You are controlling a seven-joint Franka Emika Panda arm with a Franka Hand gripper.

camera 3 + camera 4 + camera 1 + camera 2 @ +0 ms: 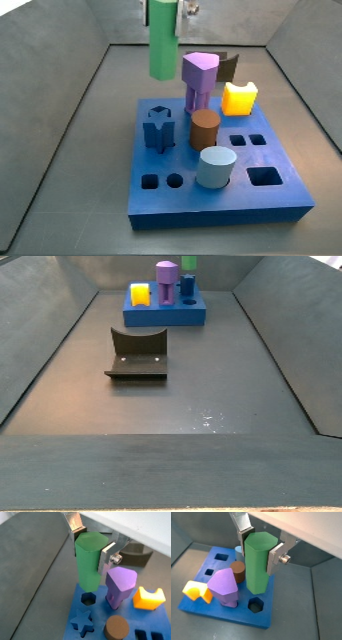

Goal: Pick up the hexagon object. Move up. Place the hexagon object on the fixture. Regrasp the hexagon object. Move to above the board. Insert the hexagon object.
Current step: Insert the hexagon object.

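My gripper (256, 543) is clamped on the hexagon object (258, 561), its silver fingers (275, 556) pressed against opposite faces near the top, so the green peg hangs upright from my grasp. Beneath it lies the board (211, 599); the peg's lower end is clear of the blue surface, above and close to a hexagonal hole (255, 605). In a side view the hexagon object (163, 40) is well above the board (261, 199). Just beside my load stands the purple peg (119, 585), with the brown cylinder (116, 628) and yellow block (147, 598) beyond it, and a blue star piece (81, 620) nearby. The fixture (139, 353) stands on the floor, well apart from my gripper.
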